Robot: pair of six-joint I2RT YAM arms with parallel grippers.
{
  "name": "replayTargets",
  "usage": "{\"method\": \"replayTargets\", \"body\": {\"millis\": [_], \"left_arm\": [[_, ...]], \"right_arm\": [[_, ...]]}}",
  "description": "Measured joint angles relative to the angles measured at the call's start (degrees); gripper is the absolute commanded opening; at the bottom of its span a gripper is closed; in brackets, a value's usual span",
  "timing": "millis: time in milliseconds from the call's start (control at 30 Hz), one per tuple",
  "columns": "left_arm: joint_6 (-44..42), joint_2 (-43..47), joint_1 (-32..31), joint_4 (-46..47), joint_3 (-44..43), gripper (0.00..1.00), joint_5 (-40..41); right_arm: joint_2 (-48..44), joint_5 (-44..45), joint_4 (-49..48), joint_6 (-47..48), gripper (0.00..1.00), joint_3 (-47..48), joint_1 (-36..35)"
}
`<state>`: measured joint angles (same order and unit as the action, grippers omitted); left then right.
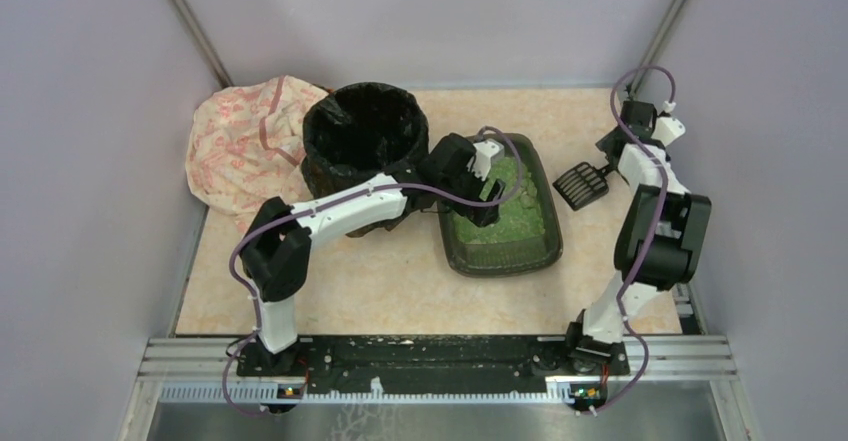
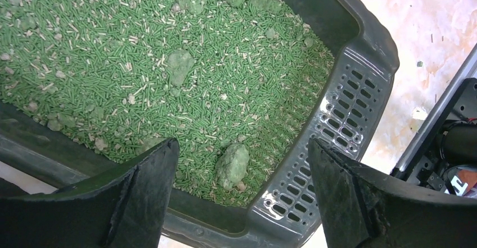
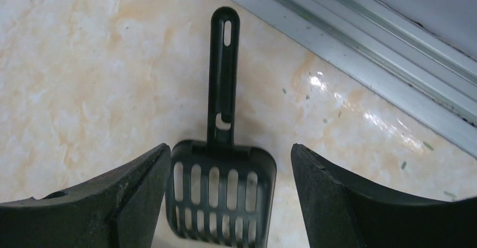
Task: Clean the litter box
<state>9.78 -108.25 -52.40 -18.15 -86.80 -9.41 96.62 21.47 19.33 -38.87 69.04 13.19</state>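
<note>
**A:** What sits farthest left of the litter box (image 2: 346, 113)?

**B:** A crumpled pink patterned cloth (image 1: 245, 146), well off to the left of it on the tabletop (image 1: 350, 281). Between the cloth and the litter box stands a round bin (image 1: 365, 136) lined with a black bag, just beside the far left corner.

**A:** And the litter box?

**B:** It lies flat in the middle of the tabletop, a little right of centre. It holds green pellets, with several pale green clumps (image 2: 179, 65) among them, one (image 2: 232, 163) close to a corner.

**A:** Where is the left pincer (image 2: 241, 147)?

**B:** It hangs over the litter box, pointing down at the pellets. Its jaws stand wide apart and grip nothing.

**A:** What is to the right?

**B:** A black slotted scoop (image 3: 222, 90) lies flat on the tabletop, near the right side of the litter box but apart from it. Its handle points away from the litter box.

**A:** And the right pincer (image 3: 229, 149)?

**B:** It is above the scoop. Its jaws are spread wide, one on either side of the slotted head, and closed on nothing. Neither finger touches it.
</note>
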Motion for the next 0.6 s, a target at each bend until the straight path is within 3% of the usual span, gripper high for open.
{"method": "replayTargets", "body": {"millis": [333, 500, 600], "left_arm": [[0.7, 0.0, 0.0, 1.5, 1.6, 0.91, 0.1], [0.7, -0.9, 0.0, 1.5, 1.6, 0.91, 0.7], [0.7, -1.7, 0.0, 1.4, 1.6, 0.91, 0.9]], "right_arm": [[19.7, -5.1, 0.4, 4.5, 0.76, 13.5, 2.4], [21.0, -7.2, -0.6, 5.0, 0.68, 13.6, 2.4], [21.0, -8.1, -0.9, 4.9, 0.54, 13.5, 2.7]]}}
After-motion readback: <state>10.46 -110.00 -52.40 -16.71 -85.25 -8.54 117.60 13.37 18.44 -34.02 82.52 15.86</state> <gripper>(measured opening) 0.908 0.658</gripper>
